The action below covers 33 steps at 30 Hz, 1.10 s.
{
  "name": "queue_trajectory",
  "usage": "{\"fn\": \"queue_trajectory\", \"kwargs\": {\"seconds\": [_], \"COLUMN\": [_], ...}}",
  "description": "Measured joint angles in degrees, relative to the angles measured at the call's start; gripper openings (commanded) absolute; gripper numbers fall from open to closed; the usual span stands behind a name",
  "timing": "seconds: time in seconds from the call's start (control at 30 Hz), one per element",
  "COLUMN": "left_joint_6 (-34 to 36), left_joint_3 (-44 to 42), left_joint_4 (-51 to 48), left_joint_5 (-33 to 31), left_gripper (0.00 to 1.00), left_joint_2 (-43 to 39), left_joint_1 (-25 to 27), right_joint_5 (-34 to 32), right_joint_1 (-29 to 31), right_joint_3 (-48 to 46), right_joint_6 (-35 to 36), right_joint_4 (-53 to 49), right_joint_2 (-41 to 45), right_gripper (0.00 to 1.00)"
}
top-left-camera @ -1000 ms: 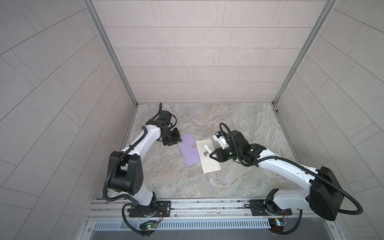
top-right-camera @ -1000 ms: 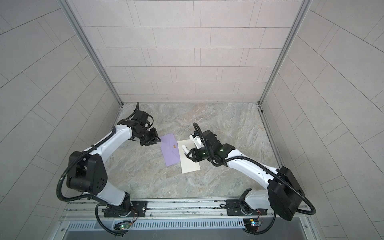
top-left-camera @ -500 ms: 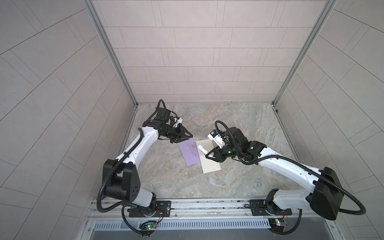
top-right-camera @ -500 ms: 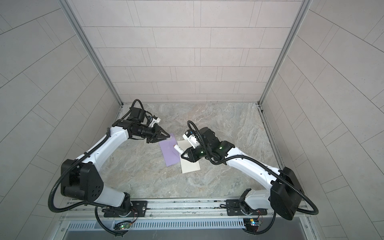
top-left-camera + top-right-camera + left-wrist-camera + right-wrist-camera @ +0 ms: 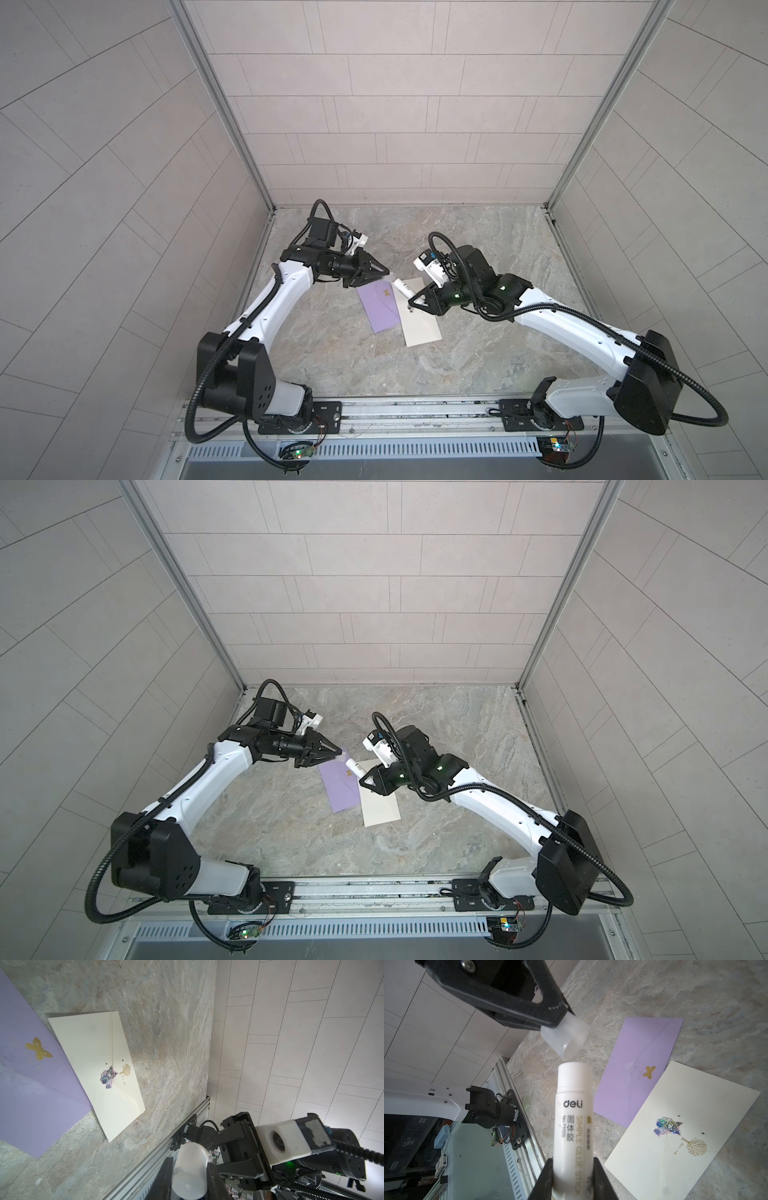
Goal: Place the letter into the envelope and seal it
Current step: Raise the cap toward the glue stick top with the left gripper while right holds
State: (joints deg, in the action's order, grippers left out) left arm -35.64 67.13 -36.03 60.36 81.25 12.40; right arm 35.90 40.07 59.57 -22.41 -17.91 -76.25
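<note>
Purple envelope (image 5: 380, 309) lies flat on the desk (image 5: 478, 332), at 6 o'clock from left hand (image 5: 383, 274) gripping a cap (image 5: 564, 1040); right hand (image 5: 417, 301), at its 3 o'clock, clamps a glue stick (image 5: 574, 1115).

Both top views are looking steeply down from high behind the arms, taking in the whole table (image 5: 478, 353) from afar. Each wrist camera is peering close along its tool, left gripper (image 5: 190, 1169) and right gripper (image 5: 573, 1165), both catching the cream envelope (image 5: 97, 1059) and purple envelope (image 5: 31, 1084) beyond the fingertips.
</note>
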Motion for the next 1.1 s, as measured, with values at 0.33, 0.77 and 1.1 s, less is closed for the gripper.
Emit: {"fn": "queue_trajectory", "kwargs": {"seconds": [0.33, 0.77, 1.1], "left_joint_6": [-0.8, -1.0, -0.9], "left_joint_3": [-0.3, -0.3, -0.3], "left_joint_4": [1.2, 1.9, 1.9], "left_joint_5": [0.3, 0.1, 0.1], "left_gripper": [0.22, 0.20, 0.20], "left_joint_2": [0.0, 0.0, 0.0], "left_joint_1": [0.7, 2.2, 2.5], "right_joint_5": [-1.9, -1.0, -1.8], "right_joint_1": [-0.7, -0.9, -0.9], "right_joint_3": [0.0, 0.2, 0.2], "right_joint_6": [0.2, 0.9, 1.5], "right_joint_4": [-0.5, -0.4, -0.8], "right_joint_2": [0.0, -0.8, -0.8], "right_gripper": [0.00, 0.00, 0.00]}}
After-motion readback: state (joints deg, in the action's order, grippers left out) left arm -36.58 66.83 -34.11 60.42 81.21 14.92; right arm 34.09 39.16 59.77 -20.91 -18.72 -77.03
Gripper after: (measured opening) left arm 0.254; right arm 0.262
